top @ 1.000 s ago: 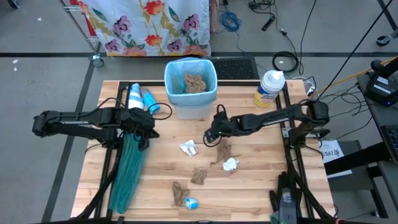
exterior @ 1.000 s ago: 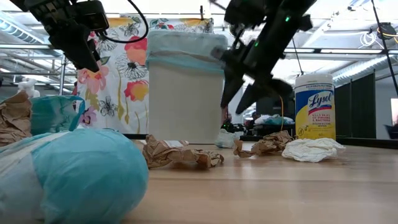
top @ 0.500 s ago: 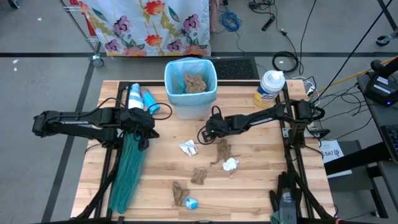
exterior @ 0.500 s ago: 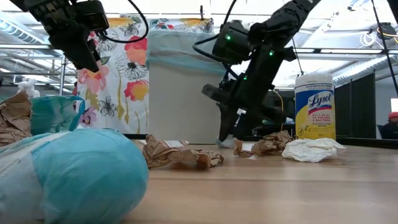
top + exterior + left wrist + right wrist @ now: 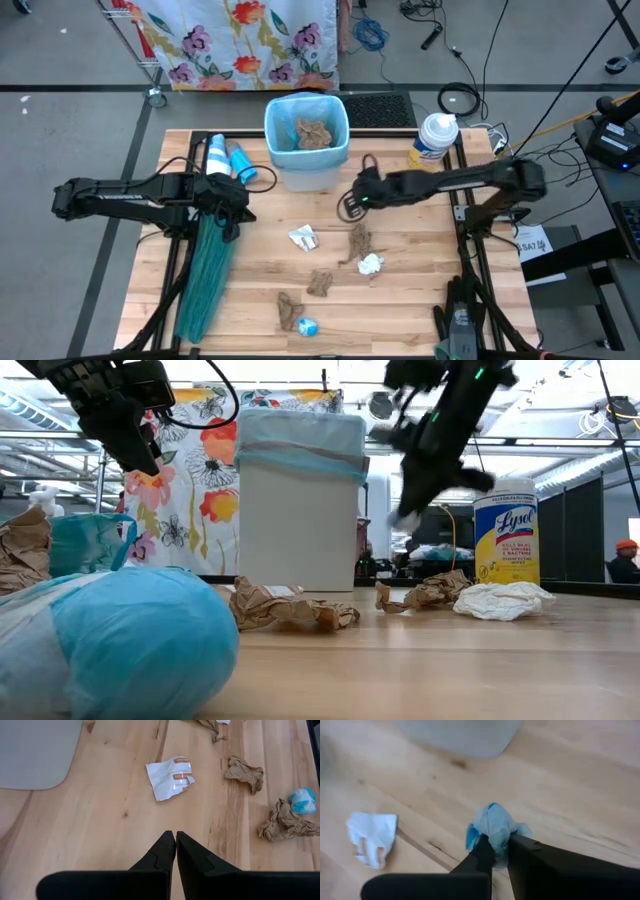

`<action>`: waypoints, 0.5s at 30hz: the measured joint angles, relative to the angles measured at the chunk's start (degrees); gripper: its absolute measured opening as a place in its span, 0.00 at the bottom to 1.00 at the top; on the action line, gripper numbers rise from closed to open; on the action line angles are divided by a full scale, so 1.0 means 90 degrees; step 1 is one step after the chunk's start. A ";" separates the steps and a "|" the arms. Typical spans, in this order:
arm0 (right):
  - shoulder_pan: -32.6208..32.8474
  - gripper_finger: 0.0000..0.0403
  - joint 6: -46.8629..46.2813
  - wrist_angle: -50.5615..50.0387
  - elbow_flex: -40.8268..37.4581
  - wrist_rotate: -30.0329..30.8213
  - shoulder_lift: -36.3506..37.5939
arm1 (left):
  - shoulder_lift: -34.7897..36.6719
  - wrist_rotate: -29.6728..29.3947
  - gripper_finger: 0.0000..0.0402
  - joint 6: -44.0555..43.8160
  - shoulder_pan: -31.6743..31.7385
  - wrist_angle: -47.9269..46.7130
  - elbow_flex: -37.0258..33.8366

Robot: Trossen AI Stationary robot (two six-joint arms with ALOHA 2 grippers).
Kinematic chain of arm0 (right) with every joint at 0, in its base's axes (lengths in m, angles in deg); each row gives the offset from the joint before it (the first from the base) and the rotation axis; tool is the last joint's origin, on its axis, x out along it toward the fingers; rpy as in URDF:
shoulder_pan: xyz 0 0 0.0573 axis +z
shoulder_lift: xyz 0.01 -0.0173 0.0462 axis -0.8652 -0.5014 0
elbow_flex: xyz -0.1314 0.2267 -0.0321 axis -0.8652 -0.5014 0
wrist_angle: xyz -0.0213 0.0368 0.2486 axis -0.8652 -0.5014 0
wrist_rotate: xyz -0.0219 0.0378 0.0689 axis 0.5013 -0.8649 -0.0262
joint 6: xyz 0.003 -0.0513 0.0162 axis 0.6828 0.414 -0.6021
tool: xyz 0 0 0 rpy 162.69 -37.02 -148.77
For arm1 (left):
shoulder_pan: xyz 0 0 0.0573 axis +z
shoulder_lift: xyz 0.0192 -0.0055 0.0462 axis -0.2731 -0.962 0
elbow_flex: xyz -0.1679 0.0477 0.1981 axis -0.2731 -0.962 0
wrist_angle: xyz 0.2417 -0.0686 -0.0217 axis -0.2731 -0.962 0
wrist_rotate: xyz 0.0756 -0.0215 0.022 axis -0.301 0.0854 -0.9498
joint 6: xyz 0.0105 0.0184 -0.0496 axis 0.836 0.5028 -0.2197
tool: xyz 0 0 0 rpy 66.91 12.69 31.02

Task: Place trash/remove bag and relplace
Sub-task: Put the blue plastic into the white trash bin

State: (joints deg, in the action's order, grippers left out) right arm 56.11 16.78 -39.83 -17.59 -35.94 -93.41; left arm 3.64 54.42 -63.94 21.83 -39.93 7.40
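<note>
right tool (image 5: 501,851) pinched shut on a small crumpled blue wrapper (image 5: 492,826), light and soft, at the white lined bin's (image 5: 307,141) 5 o'clock.

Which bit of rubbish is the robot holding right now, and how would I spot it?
Start at the white bin with the pale-blue liner at the table's far edge. Just in front of it, the right tool hangs above the wood, shut on a small blue wrapper. Unlike the brown and white scraps nearby, it is off the table.
</note>
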 joint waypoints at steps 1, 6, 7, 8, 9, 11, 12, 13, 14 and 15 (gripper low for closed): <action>0.0000 0.02 -0.0019 -0.0229 0.0046 0.0129 0.0249 | 0.0001 0.0001 0.06 -0.0001 0.0000 0.0000 0.0000; -0.0022 0.02 0.0025 -0.1022 0.0645 0.0950 0.1197 | -0.0001 0.0011 0.06 0.0004 0.0002 0.0002 0.0000; -0.0039 0.01 0.0097 -0.1140 0.0833 0.1113 0.1313 | 0.0001 0.0011 0.06 0.0004 0.0000 0.0003 -0.0002; -0.0064 0.01 0.0192 -0.1250 0.1026 0.1246 0.1387 | -0.0001 0.0011 0.06 0.0006 0.0002 0.0005 0.0000; -0.0108 0.01 0.0328 -0.1310 0.1237 0.1359 0.1436 | -0.0001 0.0016 0.06 0.0006 0.0000 0.0005 -0.0002; -0.0192 0.01 0.0686 -0.1319 0.1666 0.1513 0.1450 | 0.0001 0.0016 0.06 0.0006 0.0001 0.0006 0.0000; -0.0254 0.01 0.0883 -0.1303 0.1879 0.1553 0.1434 | 0.0000 0.0016 0.06 0.0006 0.0001 0.0007 -0.0002; -0.0313 0.01 0.1100 -0.1258 0.2099 0.1579 0.1388 | 0.0001 0.0016 0.06 0.0008 0.0000 0.0007 0.0000; -0.0374 0.01 0.1313 -0.1157 0.2316 0.1586 0.1332 | 0.0001 0.0016 0.06 0.0007 0.0002 0.0010 0.0000; -0.0439 0.01 0.1525 -0.1057 0.2511 0.1585 0.1251 | 0.0001 0.0016 0.06 0.0007 0.0000 0.0010 -0.0001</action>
State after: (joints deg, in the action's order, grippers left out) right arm 52.16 30.51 -49.34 5.00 -21.68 -82.15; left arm 3.66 54.56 -63.88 21.83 -39.85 7.39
